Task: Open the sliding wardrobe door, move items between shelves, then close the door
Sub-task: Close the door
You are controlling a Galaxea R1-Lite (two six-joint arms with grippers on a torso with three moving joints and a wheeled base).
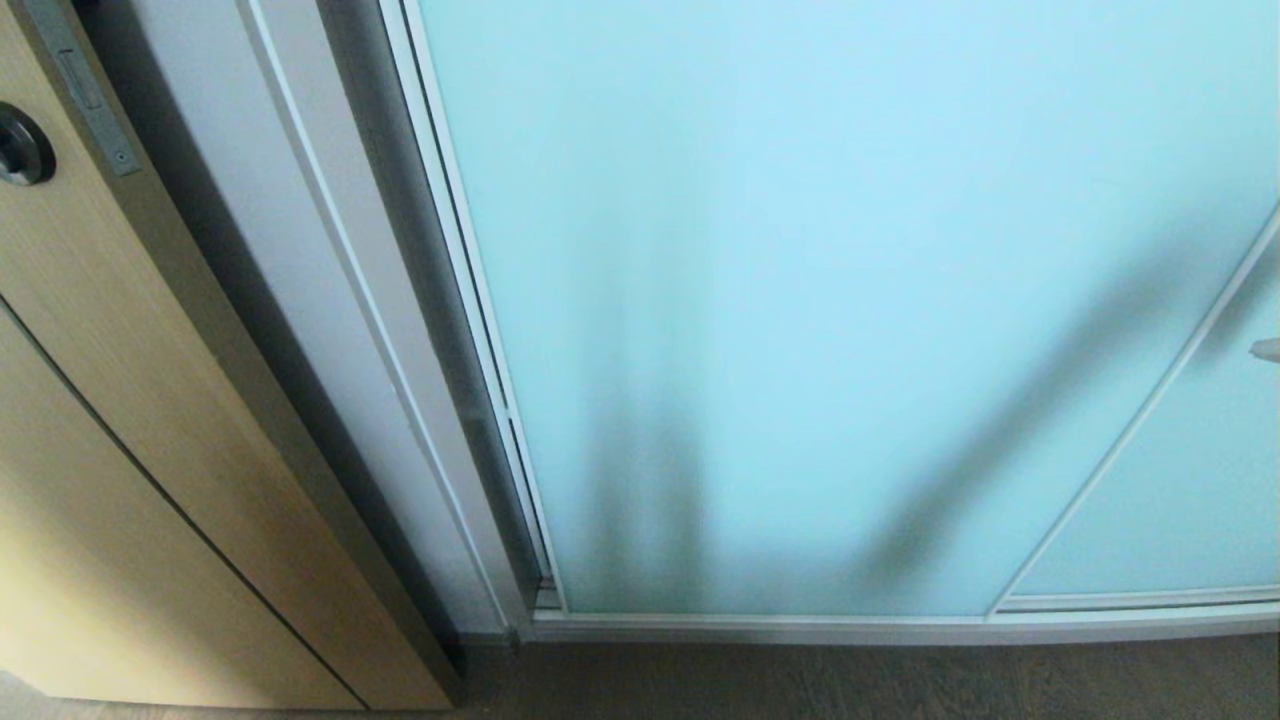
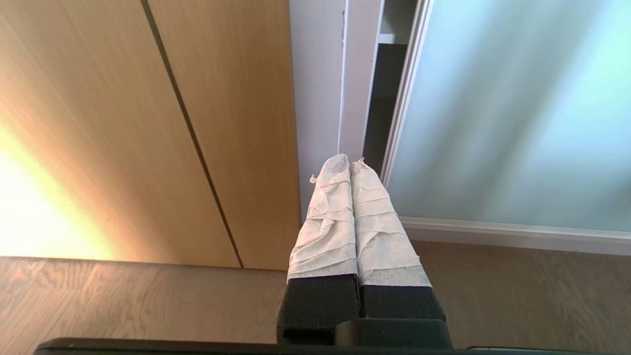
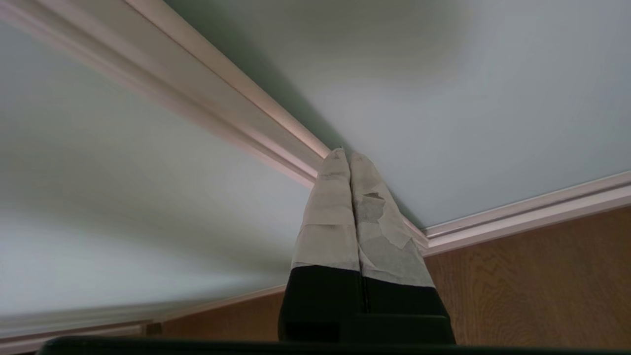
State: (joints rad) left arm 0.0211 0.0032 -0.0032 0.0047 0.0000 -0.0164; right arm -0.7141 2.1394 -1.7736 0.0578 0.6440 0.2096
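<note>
right claw (image 3: 343, 154) pinched shut, empty, tips near the sliding door (image 1: 800, 300) frame; left claw (image 2: 351, 162) shut too, wooden door (image 1: 120, 420) at 9 o'clock

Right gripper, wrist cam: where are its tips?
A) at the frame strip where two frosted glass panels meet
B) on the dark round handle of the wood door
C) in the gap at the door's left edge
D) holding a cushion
A: the right gripper, shut and empty, has its tips at the pale frame strip between the frosted glass panels.
</note>
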